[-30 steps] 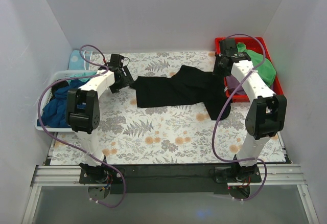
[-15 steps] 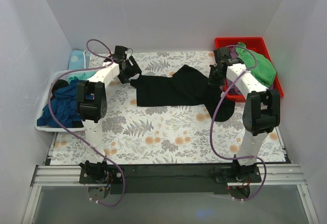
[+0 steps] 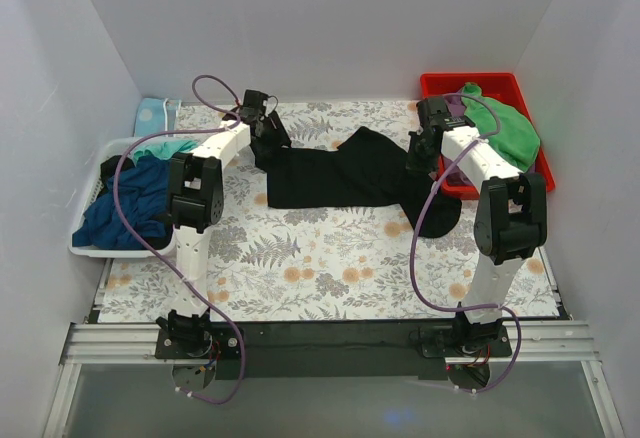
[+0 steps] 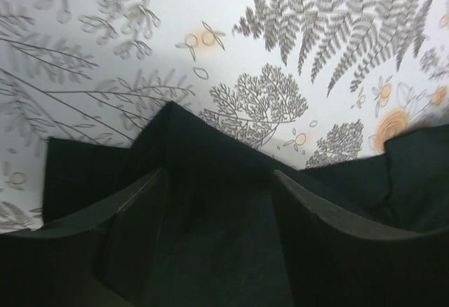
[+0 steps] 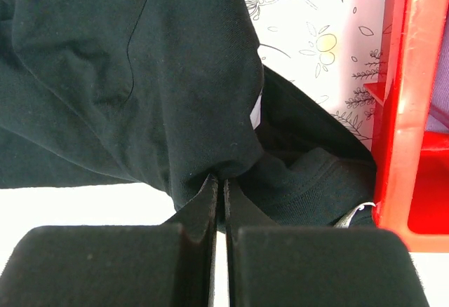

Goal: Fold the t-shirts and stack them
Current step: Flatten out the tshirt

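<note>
— Shirt (image 3: 340, 180) lies spread dark across the middle of the bench (image 3: 300, 268), its right end just beside the red bin (image 3: 481, 79) at upper right.
— Who has it?
— Right fingers (image 3: 421, 148) are pinched tight on a fold at that right end. Left fingers (image 3: 268, 130), at the upper left end, stand apart astride a peaked corner, not gripping.
— Then I'd close the left deep on that peak. Draw both ends apart evenly and low, so the cloth flattens before any fold.
</note>
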